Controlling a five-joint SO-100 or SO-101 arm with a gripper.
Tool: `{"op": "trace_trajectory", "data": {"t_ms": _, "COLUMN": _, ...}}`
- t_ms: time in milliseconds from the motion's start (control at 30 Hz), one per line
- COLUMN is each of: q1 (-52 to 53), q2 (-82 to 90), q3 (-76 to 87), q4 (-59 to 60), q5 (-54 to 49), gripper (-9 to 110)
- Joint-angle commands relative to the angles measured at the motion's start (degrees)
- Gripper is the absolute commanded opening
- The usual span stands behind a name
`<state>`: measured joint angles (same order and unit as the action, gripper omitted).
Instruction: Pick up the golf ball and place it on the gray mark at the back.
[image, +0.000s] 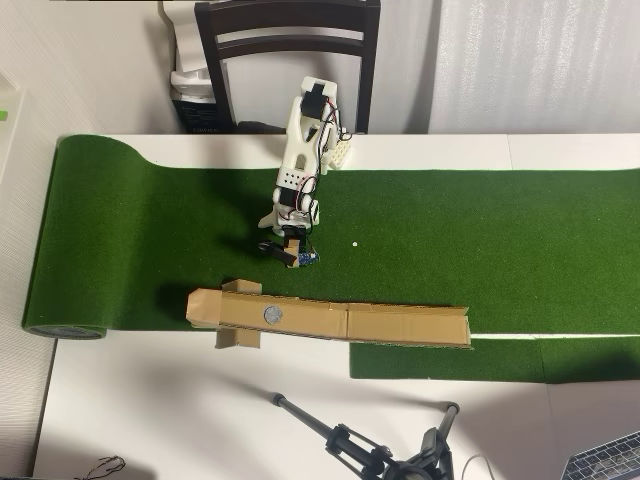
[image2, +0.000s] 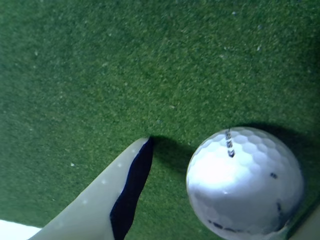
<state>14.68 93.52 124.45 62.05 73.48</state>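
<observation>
Fingers spread, nothing held. Golf ball on turf, between the fingertips, hugging one. Suggest centring before squeezing, or it may squirt out. Gray mark well apart.

The white arm reaches forward and bends down low. Its gripper points at the ground. In the wrist view, its fingers are spread apart.
</observation>
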Motion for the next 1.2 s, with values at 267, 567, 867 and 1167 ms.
{"op": "trace_trajectory", "data": {"t_ms": 267, "q1": 0.7, "q2": 7.1, "q3": -3.6, "q4": -0.1, "q5": 0.3, "gripper": 54}}
{"op": "trace_trajectory", "data": {"t_ms": 567, "q1": 0.6, "q2": 8.0, "q3": -3.6, "q4": -0.1, "q5": 0.4, "gripper": 54}}
{"op": "trace_trajectory", "data": {"t_ms": 867, "q1": 0.2, "q2": 8.0, "q3": -3.6, "q4": -0.1, "q5": 0.7, "gripper": 44}}
{"op": "trace_trajectory", "data": {"t_ms": 1167, "q1": -0.1, "q2": 8.1, "q3": -3.6, "q4": -0.1, "q5": 0.8, "gripper": 33}}
